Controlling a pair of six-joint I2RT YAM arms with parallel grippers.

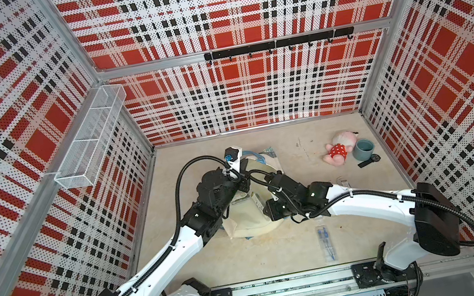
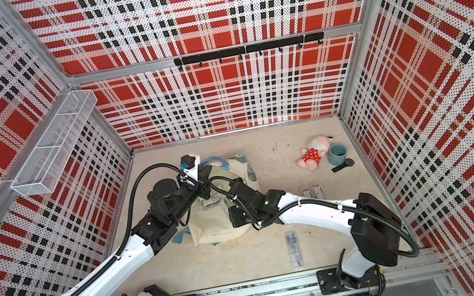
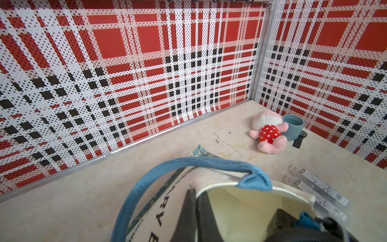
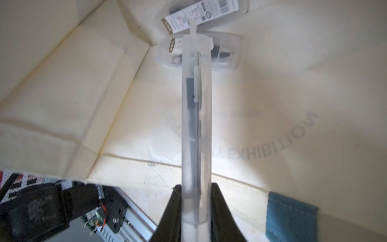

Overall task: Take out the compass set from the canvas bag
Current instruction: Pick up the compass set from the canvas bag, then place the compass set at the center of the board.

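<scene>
My right pincer grips a frosted, slim plastic compass set.
I see my left pincer clenched on the cream canvas bag rim; "EXHIBITION" shows mirrored through the weave.

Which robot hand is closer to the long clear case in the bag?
Right. The right gripper grips the clear case inside the canvas bag; the left gripper pinches its rim.

A: Off-task stuff?
B: Pink plush doll in a red, white-dotted dress, lying on the beige tabletop near the far right corner. Upright blue-grey round cup right against it.
A: More?
B: Small black flat gadget with a round end just beside the cup. White wire-mesh basket on the left plaid wall, black hook rail on the back wall.
</scene>
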